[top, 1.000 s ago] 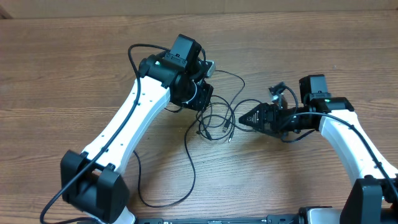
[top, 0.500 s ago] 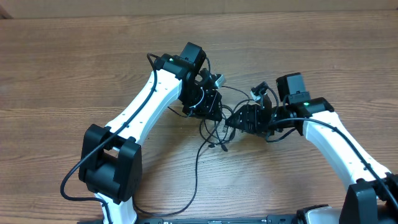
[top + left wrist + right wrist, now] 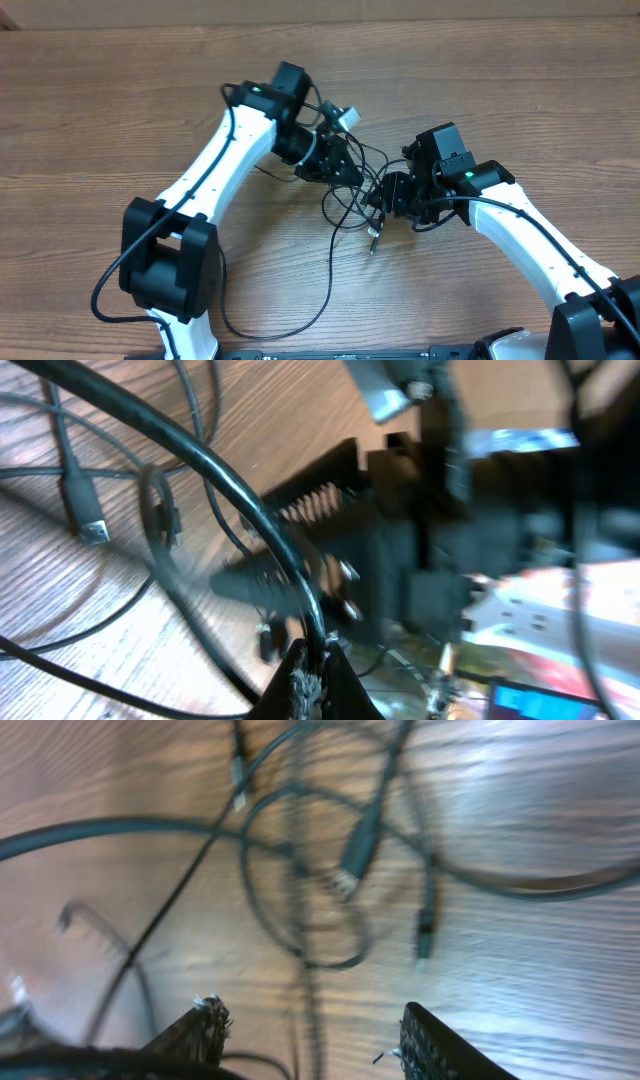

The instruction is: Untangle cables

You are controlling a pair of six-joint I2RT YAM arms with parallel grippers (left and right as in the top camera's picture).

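Both arms have closed in on the thin black cables [image 3: 348, 205]; left gripper [image 3: 308, 675] pinches one strand, right gripper [image 3: 315, 1020] gapes above them, probably needing its own strand next.

cables [image 3: 345, 208] bunched between left end effector [image 3: 348, 175] and right end effector [image 3: 380, 198], far table [image 3: 100, 100] open

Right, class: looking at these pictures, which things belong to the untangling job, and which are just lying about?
Part of the job:
- cables, one strand pinched in the shut left hand
- right hand, open over the tangle

Just there:
- wooden table
- thick wiring on the arms
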